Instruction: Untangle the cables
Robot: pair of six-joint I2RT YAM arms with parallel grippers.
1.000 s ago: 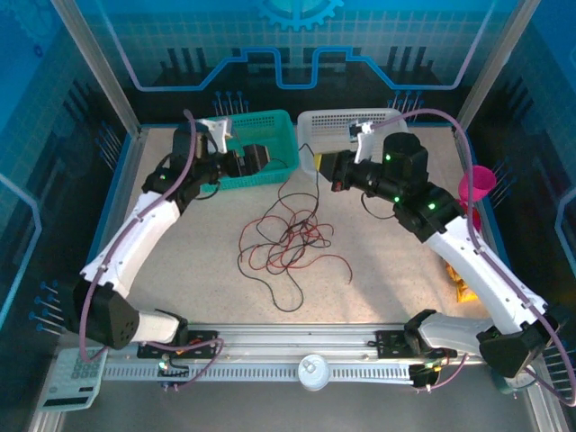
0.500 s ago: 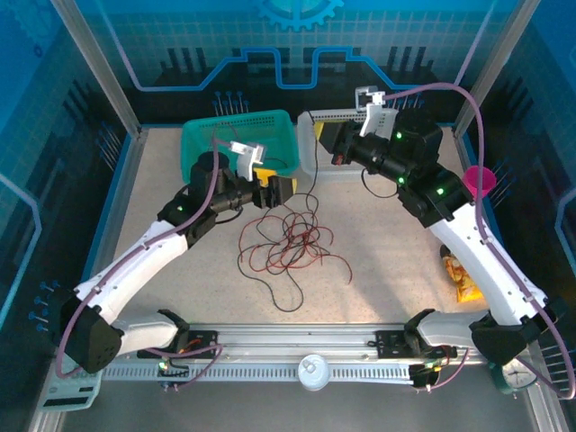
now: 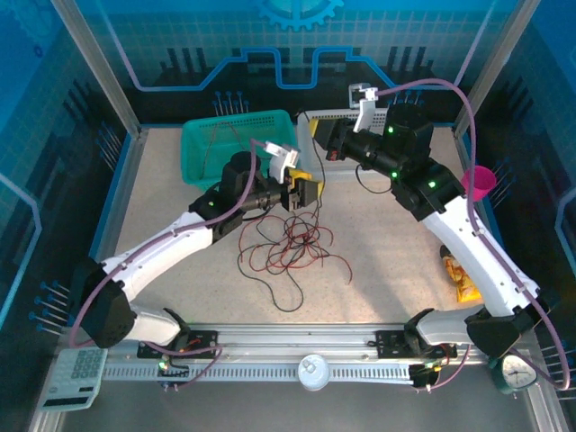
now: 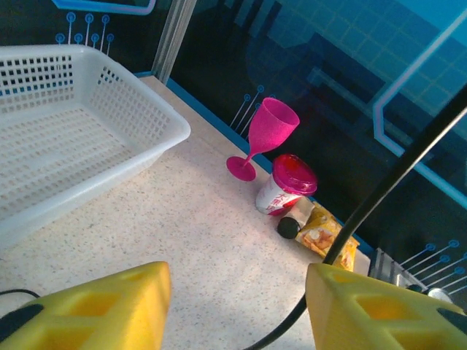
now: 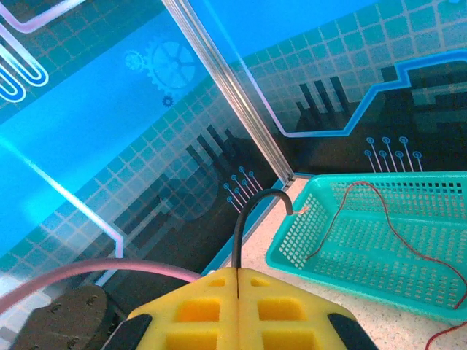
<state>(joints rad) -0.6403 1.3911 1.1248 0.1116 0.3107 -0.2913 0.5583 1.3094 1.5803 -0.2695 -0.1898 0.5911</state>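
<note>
The right fingers (image 5: 197, 299) pinch shut on a black cable (image 5: 244, 211) — the left fingers (image 4: 109, 306) stand apart (a black strand (image 4: 387, 182) runs between them) above the red-and-black tangle (image 3: 283, 243) on the table (image 3: 378, 261).

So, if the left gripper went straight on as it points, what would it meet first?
Most likely the black cable, slanting across just ahead of the left gripper, close to one finger. Beyond it: bare table, then the goblet. Depth is unclear.

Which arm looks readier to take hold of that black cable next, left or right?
Left, probably. The left gripper is open with the black cable running between its jaws, so it only needs to close. The right gripper is shut on the cable's end, so it is occupied.
</note>
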